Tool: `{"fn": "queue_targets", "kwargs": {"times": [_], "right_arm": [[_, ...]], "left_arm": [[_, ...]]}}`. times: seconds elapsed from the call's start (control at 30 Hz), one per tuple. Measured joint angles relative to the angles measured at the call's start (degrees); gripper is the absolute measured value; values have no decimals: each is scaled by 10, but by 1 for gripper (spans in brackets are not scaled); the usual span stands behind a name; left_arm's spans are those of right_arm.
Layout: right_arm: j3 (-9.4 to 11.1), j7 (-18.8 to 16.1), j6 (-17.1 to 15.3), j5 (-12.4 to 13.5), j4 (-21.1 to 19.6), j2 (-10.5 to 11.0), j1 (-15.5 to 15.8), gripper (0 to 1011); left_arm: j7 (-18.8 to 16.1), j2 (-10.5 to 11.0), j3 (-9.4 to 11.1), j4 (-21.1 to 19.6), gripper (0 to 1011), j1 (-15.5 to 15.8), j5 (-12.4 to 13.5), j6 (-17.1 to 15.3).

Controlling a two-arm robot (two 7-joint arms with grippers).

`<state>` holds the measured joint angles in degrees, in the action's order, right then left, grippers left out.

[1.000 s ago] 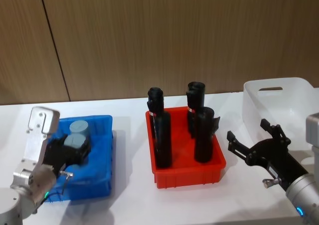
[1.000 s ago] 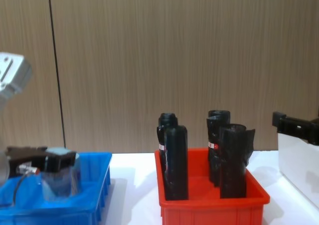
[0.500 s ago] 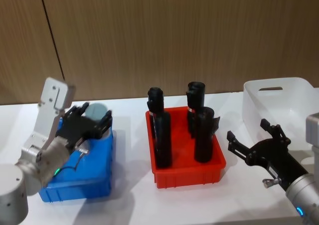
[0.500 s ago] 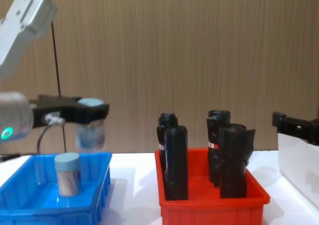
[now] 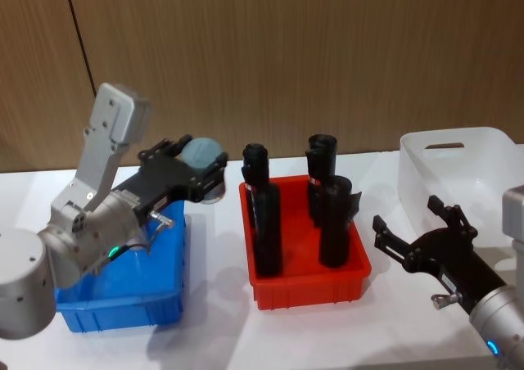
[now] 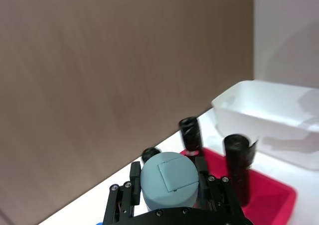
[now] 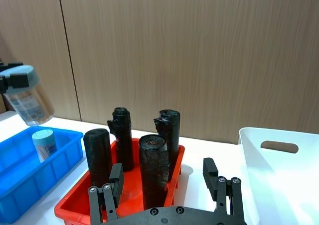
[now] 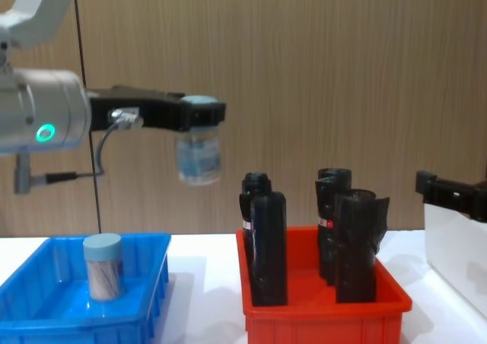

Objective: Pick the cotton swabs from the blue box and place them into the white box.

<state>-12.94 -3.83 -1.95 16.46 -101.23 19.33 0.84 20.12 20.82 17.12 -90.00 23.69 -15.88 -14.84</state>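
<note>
1. Left claw (image 8: 199, 114) grips one cotton swab jar (image 8: 198, 158) by its lid, high above the gap between blue box (image 8: 76, 325) and red bin (image 8: 319, 321)
2. Second jar (image 8: 103, 268) stands upright inside the blue box
3. Right claw (image 5: 407, 214) gapes wide, holding nothing, beside the white box (image 5: 458, 141)

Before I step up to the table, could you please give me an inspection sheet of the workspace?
Surface: white table, nothing spilled.
Job's things: one cotton swab jar held aloft between blue box and red bin; second jar upright in the blue box; white box at the right.
Clutter: red bin holding four upright black bottles.
End effectors: left end effector shut on the airborne jar; right end effector open, low before the white box.
Cables: thin wire looped at the left wrist.
Surroundings: wood-panel wall.
</note>
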Motion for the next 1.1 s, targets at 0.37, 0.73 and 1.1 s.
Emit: {"fn": "queue_targets", "kwargs": {"times": [0.37, 0.73, 1.1], "right_arm": [[0, 0, 0, 0, 0, 0, 0, 1002], [0, 0, 0, 0, 0, 0, 0, 1002], [0, 0, 0, 0, 0, 0, 0, 1002]], "left_arm": [[68, -13, 3, 0, 652, 35, -21, -50], [123, -34, 9, 46, 651, 82, -27, -88], [169, -60, 19, 109, 651, 131, -26, -105]]}}
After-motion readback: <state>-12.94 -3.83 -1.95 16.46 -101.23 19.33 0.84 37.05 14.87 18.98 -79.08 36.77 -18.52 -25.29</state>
